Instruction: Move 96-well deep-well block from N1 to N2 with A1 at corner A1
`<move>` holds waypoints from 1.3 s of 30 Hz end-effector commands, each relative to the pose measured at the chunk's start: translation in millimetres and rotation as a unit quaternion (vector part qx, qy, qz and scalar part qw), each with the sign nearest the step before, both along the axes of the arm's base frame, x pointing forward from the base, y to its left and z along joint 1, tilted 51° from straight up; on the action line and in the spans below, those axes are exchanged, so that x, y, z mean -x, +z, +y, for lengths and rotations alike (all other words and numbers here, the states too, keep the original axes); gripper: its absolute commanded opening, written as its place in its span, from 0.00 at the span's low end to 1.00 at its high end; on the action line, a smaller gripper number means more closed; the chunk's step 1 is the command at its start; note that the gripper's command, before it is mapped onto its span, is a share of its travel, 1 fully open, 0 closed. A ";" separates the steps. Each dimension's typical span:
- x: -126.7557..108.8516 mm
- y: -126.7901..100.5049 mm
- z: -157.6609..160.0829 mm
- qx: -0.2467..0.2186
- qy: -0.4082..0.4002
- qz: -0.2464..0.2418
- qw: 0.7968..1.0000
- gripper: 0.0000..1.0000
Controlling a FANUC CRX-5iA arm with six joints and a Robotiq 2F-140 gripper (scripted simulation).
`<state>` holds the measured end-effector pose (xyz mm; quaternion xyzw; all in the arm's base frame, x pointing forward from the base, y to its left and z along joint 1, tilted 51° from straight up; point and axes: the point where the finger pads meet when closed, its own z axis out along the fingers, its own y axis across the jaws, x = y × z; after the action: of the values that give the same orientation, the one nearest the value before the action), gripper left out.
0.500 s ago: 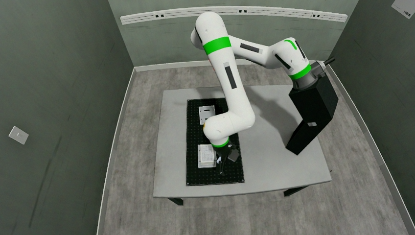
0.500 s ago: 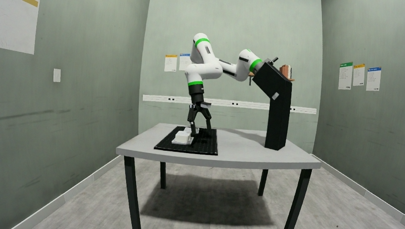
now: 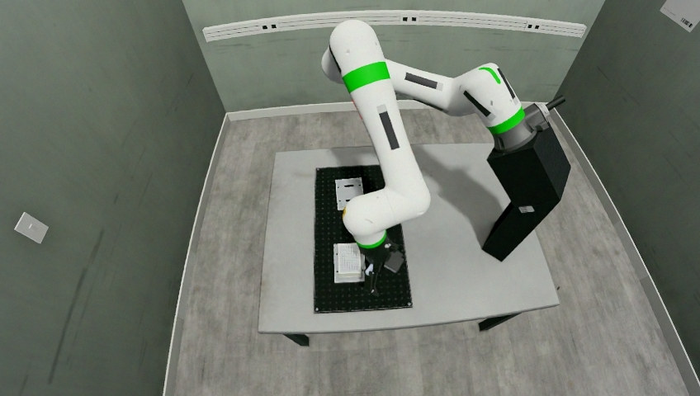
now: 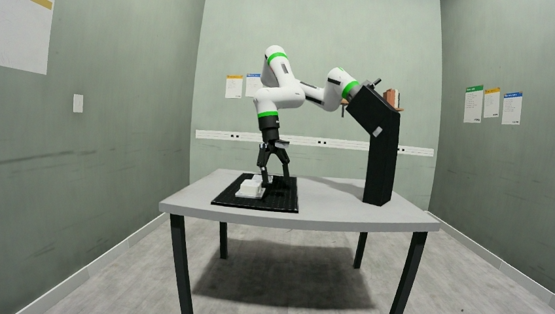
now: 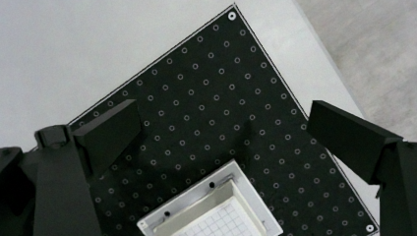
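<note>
Tool fingers stand spread to their full width with nothing between them, hanging above the black perforated mat just right of the block in the top view. One 96-well deep-well block sits in the nest at lower centre of that frame, its long axis running up and down the picture; its cut-off corner cannot be made out. A second nest, one of two, lies bare toward the upper end of the mat on the grey tabletop.
</note>
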<state>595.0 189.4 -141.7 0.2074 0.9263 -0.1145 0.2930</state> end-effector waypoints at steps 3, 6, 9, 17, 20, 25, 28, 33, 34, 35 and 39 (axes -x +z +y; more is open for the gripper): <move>-3.2 4.3 0.0 -0.008 -0.012 -0.007 1.000 1.00; -6.3 8.0 -1.1 -0.032 -0.052 -0.026 0.998 1.00; -6.3 8.0 -1.1 -0.056 -0.091 -0.046 0.993 1.00; -12.4 15.2 -3.7 -0.119 -0.191 -0.096 0.970 1.00; -14.4 17.7 -4.6 -0.127 -0.204 -0.102 0.965 1.00; -18.4 22.6 -6.4 -0.167 -0.265 -0.133 0.940 1.00; -20.4 25.1 -7.3 -0.190 -0.301 -0.152 0.922 1.00; -22.4 27.5 -8.2 -0.225 -0.352 -0.178 0.891 1.00; -24.4 30.0 -9.1 -0.233 -0.363 -0.183 0.883 1.00; -24.4 30.0 -9.1 -0.233 -0.363 -0.183 0.883 1.00; -26.3 32.5 -10.1 -0.256 -0.396 -0.200 0.859 1.00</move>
<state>619.6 179.2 -111.7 0.6119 0.7166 0.0380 0.3326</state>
